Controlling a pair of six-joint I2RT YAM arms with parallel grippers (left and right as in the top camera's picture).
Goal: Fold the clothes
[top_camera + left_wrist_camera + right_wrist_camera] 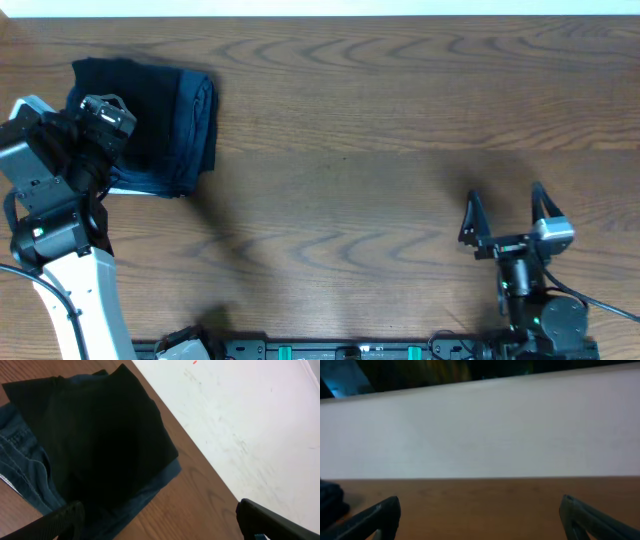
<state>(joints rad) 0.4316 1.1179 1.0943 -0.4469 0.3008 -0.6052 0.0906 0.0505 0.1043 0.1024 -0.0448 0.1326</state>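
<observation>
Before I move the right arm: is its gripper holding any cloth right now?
No, the right gripper stands open and empty over bare table, far from the black T-shirt.

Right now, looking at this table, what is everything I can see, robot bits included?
T-shirt: one, black, folded, lying on top of the denim garment at the table's far left.
denim garment: one, dark blue, folded, under the T-shirt.
table: one, brown wood grain, under everything.
left claw: one, black, open, above the two garments.
right claw: one, black, open, over bare wood at the near right.
</observation>
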